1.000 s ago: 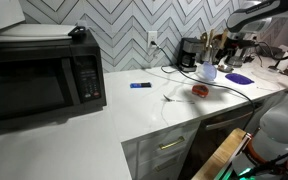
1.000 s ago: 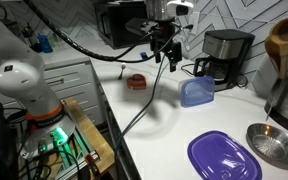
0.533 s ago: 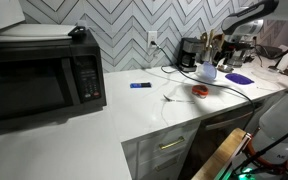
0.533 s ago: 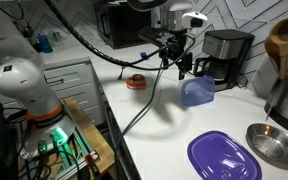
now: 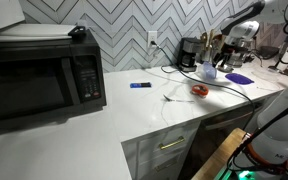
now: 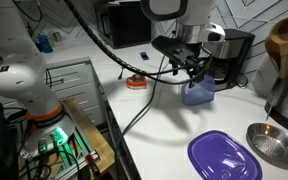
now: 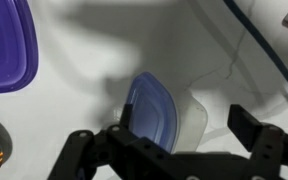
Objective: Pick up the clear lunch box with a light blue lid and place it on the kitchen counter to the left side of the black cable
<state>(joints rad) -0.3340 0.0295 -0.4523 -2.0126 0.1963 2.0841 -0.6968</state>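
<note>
Lunch box [image 7: 162, 115] sits ungrasped on the worktop [image 6: 159, 128]; gripper [image 6: 197, 76] hovers above it, spread wide; lift and placement not yet done.

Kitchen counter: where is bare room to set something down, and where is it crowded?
The widest bare patch of the kitchen counter lies between the microwave and the small red object, holding only a small blue item and a thin utensil. It is crowded around the lunch box, under the open end effector, by the coffee maker and purple dish.
</note>
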